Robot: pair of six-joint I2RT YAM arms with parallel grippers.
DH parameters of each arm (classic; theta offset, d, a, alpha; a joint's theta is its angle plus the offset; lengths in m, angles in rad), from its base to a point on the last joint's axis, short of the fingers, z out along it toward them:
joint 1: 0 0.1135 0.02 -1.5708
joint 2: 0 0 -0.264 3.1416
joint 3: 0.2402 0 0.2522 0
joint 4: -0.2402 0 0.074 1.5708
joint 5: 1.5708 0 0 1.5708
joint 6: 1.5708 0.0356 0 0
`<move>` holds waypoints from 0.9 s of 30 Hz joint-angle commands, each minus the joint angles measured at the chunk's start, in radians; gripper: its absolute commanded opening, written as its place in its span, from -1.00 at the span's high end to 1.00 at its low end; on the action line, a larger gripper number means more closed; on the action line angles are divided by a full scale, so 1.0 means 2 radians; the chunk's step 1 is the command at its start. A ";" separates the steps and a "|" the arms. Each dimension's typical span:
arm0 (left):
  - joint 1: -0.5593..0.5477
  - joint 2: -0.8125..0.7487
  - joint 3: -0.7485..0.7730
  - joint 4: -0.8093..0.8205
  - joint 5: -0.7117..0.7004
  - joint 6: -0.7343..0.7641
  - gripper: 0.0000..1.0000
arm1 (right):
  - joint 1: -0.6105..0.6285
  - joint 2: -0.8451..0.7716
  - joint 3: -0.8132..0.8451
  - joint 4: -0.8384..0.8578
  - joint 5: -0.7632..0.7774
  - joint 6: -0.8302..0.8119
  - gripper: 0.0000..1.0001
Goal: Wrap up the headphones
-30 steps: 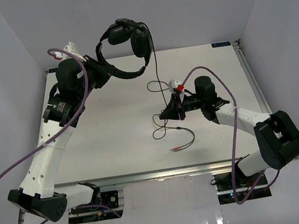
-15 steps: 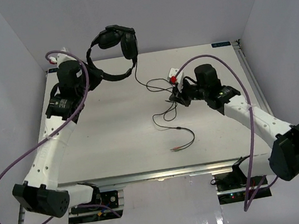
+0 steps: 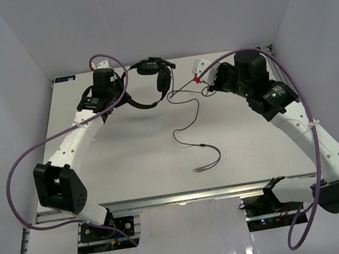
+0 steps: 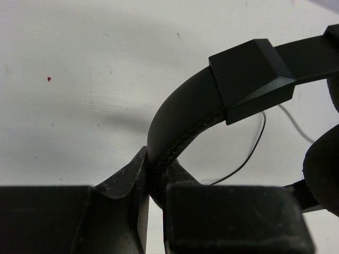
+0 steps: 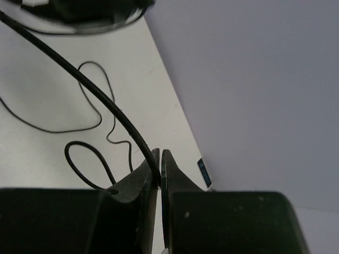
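My left hand (image 4: 153,174), clamping the headband (image 4: 180,111), is bringing the headphones (image 3: 157,76) down over the table's (image 3: 130,161) far edge; my right hand (image 5: 160,164), pinching the cord (image 5: 100,98), is rising to meet them. The span between is shortening, ready for winding.

Headphones (image 3: 164,80): black, matt all over, the padding looks soft
Headband (image 4: 175,111): smooth matt plastic outside, a rougher, grainy lining along its inner edge
Cord (image 5: 100,99): thin black rubbery sheath, slight sheen
Left gripper (image 4: 155,164): black plastic, coarse grainy faces
Right gripper (image 5: 160,156): same coarse black plastic
Table (image 3: 137,164): white, matt, smooth, a few faint specks
Arm shells (image 3: 75,138): smooth white plastic, black joints duller
Purple cables (image 3: 11,189): smooth sheath
Near rail (image 3: 180,197): bare metal, shiny
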 commanded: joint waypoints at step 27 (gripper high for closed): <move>-0.107 -0.187 -0.180 0.094 0.316 0.222 1.00 | -0.028 0.144 0.052 0.069 -0.113 0.123 0.85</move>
